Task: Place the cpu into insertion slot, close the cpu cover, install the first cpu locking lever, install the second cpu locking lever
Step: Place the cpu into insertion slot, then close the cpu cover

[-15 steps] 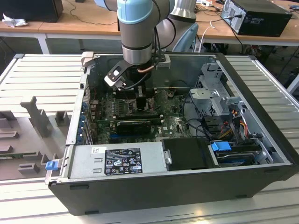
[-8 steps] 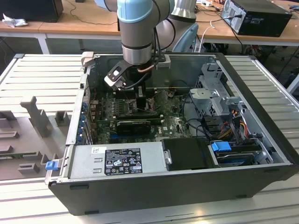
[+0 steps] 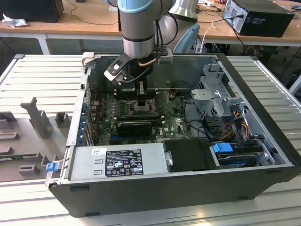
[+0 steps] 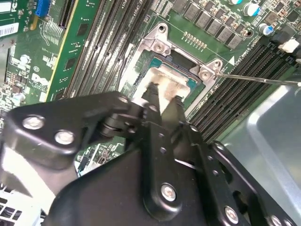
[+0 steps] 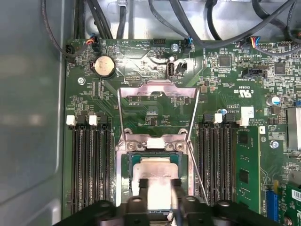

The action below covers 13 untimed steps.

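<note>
Second wrist view: gripper [image 4: 164,98] low over the cpu [image 4: 165,77]

I have the black two-fingered gripper set a bit over half open, with a clear gap between its fingertips [image 4: 152,93]. It hangs right over the small flat square cpu with its pale silvery metal top. I cannot tell whether the tips touch the chip.

The cpu lies flat inside the insertion slot [image 4: 181,56], the square black socket with a metal rim on the green motherboard [image 5: 225,89]. A thin green margin shows round the chip.

In the first wrist view the thin silver-grey cpu cover [image 5: 157,92], a hinged frame plate with a square window, stands open away from the socket. The board shows through its window. A thin metal wire lever [image 5: 198,172] slants past the socket's side. Long black memory slots [image 5: 91,169] flank the socket on both sides, and a round silver coin battery [image 5: 104,66] sits beyond the cover. White print dots the board, too small for me to read.

In the exterior view the grey power supply box [image 3: 84,162] carries a black-and-white label sticker [image 3: 123,162], at the near edge of the open black computer case [image 3: 188,197].
</note>
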Available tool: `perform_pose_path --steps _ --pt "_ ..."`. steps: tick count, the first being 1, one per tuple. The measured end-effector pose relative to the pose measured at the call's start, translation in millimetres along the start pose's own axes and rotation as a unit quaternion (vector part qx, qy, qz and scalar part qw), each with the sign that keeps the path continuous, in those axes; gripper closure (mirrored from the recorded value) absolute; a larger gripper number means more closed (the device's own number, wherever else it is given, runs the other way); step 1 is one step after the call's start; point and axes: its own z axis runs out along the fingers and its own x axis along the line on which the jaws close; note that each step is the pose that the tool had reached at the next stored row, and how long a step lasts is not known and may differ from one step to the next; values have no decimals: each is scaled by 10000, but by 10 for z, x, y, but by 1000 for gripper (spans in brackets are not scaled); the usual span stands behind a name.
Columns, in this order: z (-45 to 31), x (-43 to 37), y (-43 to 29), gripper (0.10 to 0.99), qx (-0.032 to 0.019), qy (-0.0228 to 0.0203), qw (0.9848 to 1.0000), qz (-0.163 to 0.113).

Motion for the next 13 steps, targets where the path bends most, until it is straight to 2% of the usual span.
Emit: perform_pose_path --steps 3,9,11,13 --pt "-34 -1 3 980 4 0 10000 0" --pt "-85 -2 7 980 5 0 10000 0" --pt "-133 -2 11 980 5 1 10000 -1" --pt "-129 -33 78 980 20 8 10000 3"
